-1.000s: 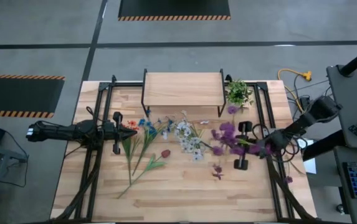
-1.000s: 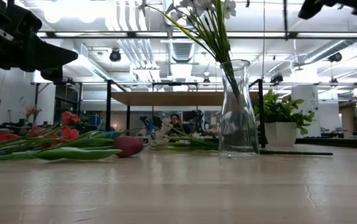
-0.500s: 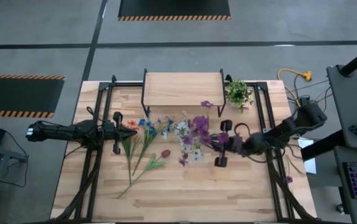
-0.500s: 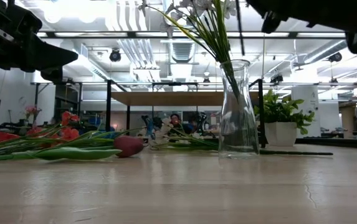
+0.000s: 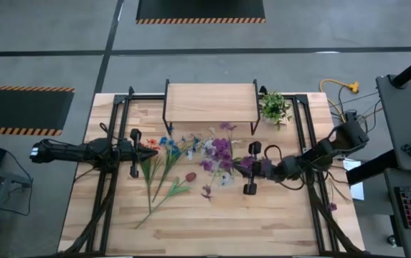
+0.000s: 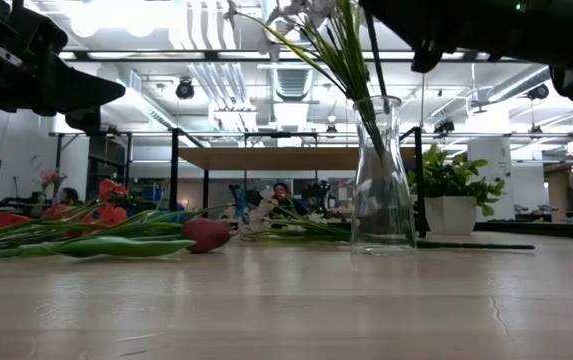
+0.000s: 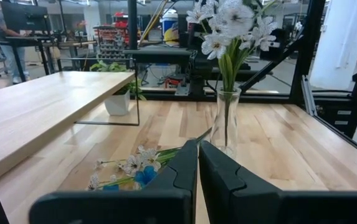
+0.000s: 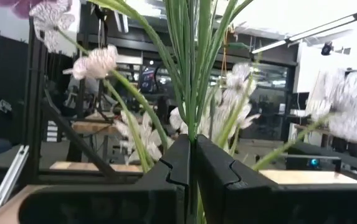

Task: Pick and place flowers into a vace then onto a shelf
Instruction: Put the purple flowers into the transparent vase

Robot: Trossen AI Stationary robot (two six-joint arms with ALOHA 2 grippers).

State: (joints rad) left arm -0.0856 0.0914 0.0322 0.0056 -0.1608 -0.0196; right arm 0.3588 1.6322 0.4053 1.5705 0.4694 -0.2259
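Both arms are dark, slim and jointed. The left arm (image 5: 83,151) is matte black. Each gripper ends in two blocky black fingers (image 7: 225,180) with stepped inner edges.

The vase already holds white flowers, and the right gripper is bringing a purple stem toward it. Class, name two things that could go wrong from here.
1. The right gripper, shut on the purple flowers, is close to the tall, narrow vase; a knock could tip it.
2. The white flowers already crowd its small mouth, so the new stem may miss or push them out.
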